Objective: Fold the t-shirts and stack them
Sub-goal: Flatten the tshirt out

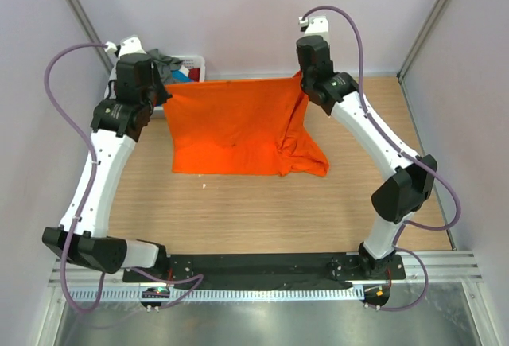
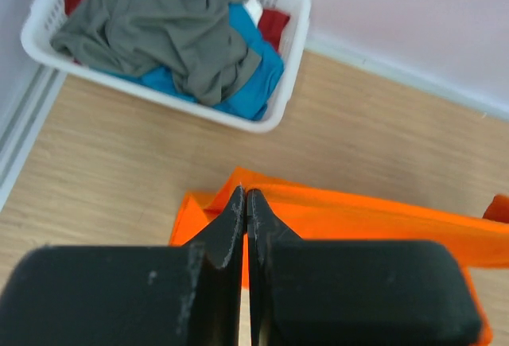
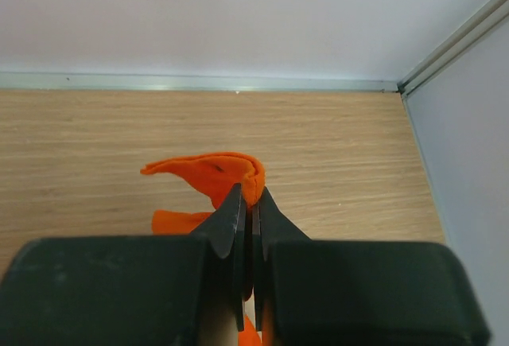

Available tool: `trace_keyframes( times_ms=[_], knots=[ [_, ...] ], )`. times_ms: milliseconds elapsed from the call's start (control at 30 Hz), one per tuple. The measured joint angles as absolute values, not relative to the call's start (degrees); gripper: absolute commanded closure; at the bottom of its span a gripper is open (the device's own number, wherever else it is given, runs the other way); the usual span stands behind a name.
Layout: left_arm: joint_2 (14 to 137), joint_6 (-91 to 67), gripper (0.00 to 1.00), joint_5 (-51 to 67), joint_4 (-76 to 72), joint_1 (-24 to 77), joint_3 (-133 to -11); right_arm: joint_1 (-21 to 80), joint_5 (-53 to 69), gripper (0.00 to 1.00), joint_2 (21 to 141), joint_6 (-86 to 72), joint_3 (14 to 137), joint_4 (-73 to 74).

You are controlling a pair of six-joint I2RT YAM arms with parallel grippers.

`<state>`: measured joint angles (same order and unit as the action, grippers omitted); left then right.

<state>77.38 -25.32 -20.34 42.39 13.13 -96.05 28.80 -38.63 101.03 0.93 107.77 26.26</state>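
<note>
Left tool and right tool are each pinched shut on a far corner of the orange shirt, holding that edge taut between them, I'd guess to spread it flat before folding. Its near right side lies rumpled on the counter. Open counter stretches toward the near edge. The basket of other shirts sits just beside the left tool, with the wall close behind.

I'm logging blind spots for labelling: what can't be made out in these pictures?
Top view: the laundry basket is mostly hidden behind the left arm.
Left wrist view: whatever lies under the grey t-shirt is buried, so the pile's count is unclear.
Both wrist views: the left gripper and right gripper bodies cover most of the orange t-shirt, hiding how much fabric each pinches.
</note>
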Motion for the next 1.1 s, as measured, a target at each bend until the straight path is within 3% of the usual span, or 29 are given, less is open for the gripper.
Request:
trace_keyframes(
  times_ms=[200, 433, 600, 1100],
  knots=[
    [80.23, -25.39, 1.0, -14.94, 42.26, 10.63, -94.26, 27.49, -36.91, 0.99, 103.09, -0.14, 106.74, 26.17],
    [90.98, -24.77, 1.0, -8.62, 41.36, 8.12, -117.12, 24.99, -36.73, 0.99, 112.79, 4.56, 130.47, 29.04],
    [89.97, -23.99, 1.0, -6.15, 39.77, 8.12, -124.7, 25.15, -36.97, 0.99, 107.22, 8.84, 132.35, 25.52],
    [75.81, -24.14, 1.0, 1.85, 39.48, 8.29, -119.15, 26.26, -34.3, 0.99, 86.41, 10.35, 124.01, 23.09]
  ],
)
